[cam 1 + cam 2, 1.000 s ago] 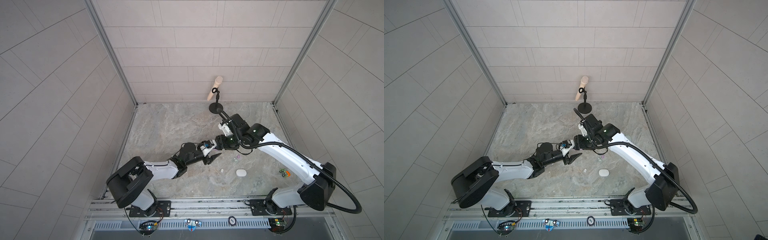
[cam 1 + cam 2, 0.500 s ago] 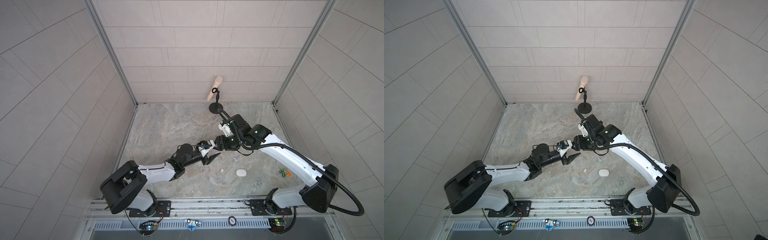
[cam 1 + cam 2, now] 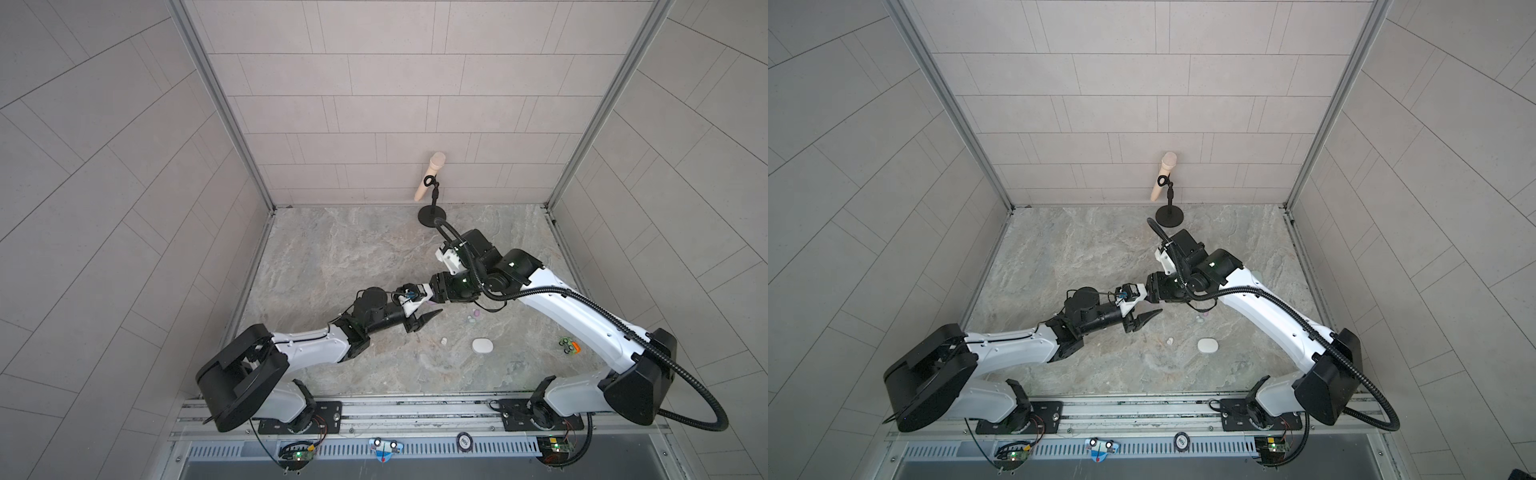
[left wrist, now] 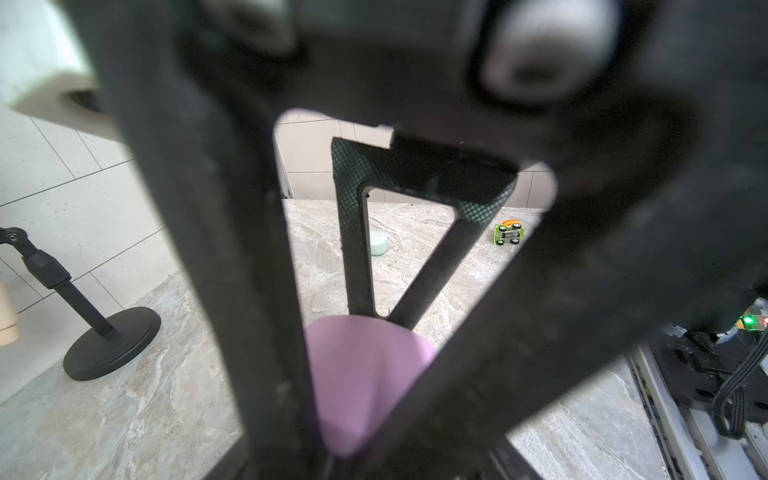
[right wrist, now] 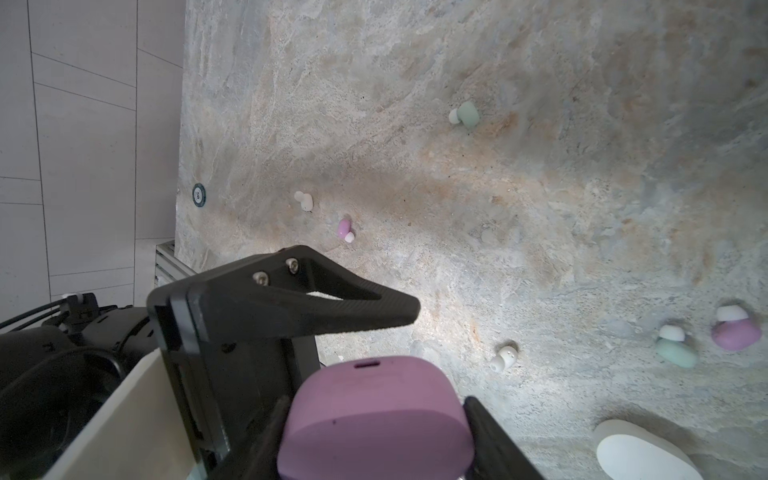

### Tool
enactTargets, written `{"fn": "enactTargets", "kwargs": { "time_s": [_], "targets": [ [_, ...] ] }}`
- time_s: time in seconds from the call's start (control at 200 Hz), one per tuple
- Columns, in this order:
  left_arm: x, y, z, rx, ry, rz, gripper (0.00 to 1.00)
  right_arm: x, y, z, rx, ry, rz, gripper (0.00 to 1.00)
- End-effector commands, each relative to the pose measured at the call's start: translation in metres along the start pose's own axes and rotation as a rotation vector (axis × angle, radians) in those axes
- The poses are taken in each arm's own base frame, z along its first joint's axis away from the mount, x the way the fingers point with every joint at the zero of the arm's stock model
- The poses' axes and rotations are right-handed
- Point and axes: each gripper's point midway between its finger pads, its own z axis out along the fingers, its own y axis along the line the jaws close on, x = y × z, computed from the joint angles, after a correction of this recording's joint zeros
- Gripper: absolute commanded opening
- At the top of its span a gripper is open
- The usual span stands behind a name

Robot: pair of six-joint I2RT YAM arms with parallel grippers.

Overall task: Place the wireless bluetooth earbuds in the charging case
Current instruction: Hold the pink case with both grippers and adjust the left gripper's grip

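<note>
1. The right gripper (image 5: 376, 401) is pinching the lilac charging case (image 5: 374, 432) between both fingers. It is holding the case in the air above the middle of the counter (image 3: 332, 257), exactly where it was a second ago.
2. The left gripper (image 3: 428, 319) is staying nose to nose with it. Meanwhile the left arm's shoulder link is swinging out toward the front-left corner, and the jaws are narrowing a touch. One left finger (image 5: 316, 309) is showing just beside the case. I cannot tell whether the jaws are spread round the case or pressing on it.
3. The wireless bluetooth earbuds are all lying loose and unmoved.
   - A lilac (image 5: 734, 332), a mint (image 5: 675, 349) and a white one (image 5: 505, 358) are sitting right of the middle, toward the front edge.
   - Another lilac (image 5: 345, 230) and white (image 5: 304, 201) are sitting together near the counter's edge.
   - A second mint (image 5: 465, 114) is lying apart.
4. Nothing is going into the case yet, and it is looking closed. The left arm seems to be settling in to brace the case or open it, so the task is only starting.
</note>
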Motion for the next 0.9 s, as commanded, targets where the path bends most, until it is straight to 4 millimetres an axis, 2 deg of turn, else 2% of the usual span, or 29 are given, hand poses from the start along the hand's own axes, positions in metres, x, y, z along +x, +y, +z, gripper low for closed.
{"fn": "enactTargets", "kwargs": {
  "time_s": [0.0,0.38,0.896],
  "targets": [
    [-0.0226,0.0008,-0.0019,0.0,-0.05,0.029,0.65,0.0068,-0.003,0.0005,0.023,0.02,-0.012,0.37],
    [-0.0268,0.002,-0.0017,0.0,-0.057,0.026,0.63,0.0079,0.0006,0.0006,0.017,0.019,-0.028,0.36],
    [-0.025,0.0022,0.0003,0.005,-0.035,0.026,0.52,0.0112,0.0016,0.0024,0.015,0.029,-0.032,0.36]
  ]
}}
